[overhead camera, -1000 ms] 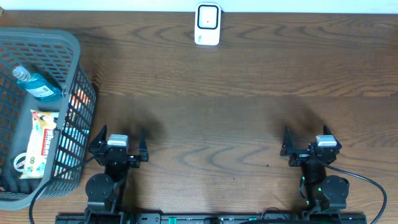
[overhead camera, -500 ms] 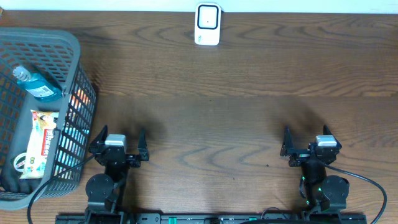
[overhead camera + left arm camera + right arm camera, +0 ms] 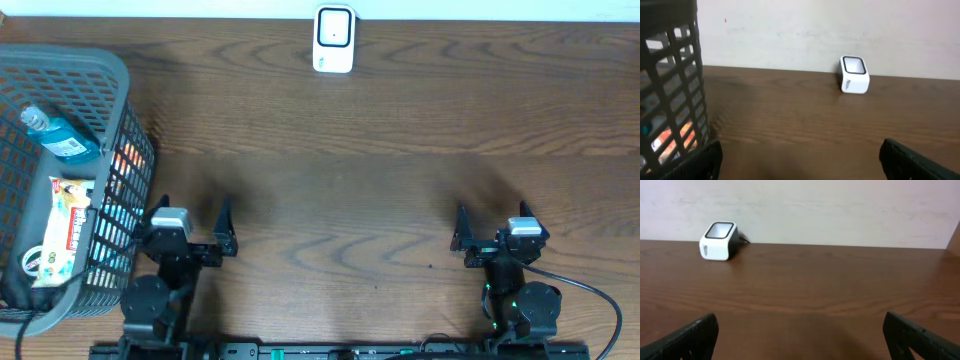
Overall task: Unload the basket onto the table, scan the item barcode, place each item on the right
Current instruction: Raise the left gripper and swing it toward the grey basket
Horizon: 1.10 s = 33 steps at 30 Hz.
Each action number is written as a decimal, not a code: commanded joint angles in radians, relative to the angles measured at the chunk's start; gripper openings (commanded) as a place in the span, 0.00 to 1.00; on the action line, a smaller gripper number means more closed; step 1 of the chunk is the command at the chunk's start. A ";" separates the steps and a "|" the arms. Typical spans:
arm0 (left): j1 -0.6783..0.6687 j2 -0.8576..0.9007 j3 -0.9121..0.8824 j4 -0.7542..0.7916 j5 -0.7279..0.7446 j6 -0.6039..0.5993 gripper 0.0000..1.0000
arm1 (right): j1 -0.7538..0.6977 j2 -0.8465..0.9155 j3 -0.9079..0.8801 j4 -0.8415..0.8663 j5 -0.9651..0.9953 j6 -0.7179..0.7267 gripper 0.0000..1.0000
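White barcode scanner with dark window, upright at the counter's far edge, facing me. Blue bottle and flat printed packet lie inside the grey basket at my left.

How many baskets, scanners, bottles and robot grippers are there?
Baskets: 1, the grey basket
Scanners: 1, the white scanner
Bottles: 1, the blue bottle inside the basket
Grippers: 2, the left gripper and the right gripper, both open and empty
Total: 5
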 commanded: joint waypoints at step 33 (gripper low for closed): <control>0.007 0.436 0.425 -0.153 0.418 -0.156 0.98 | 0.009 -0.002 -0.002 -0.004 -0.008 -0.011 0.99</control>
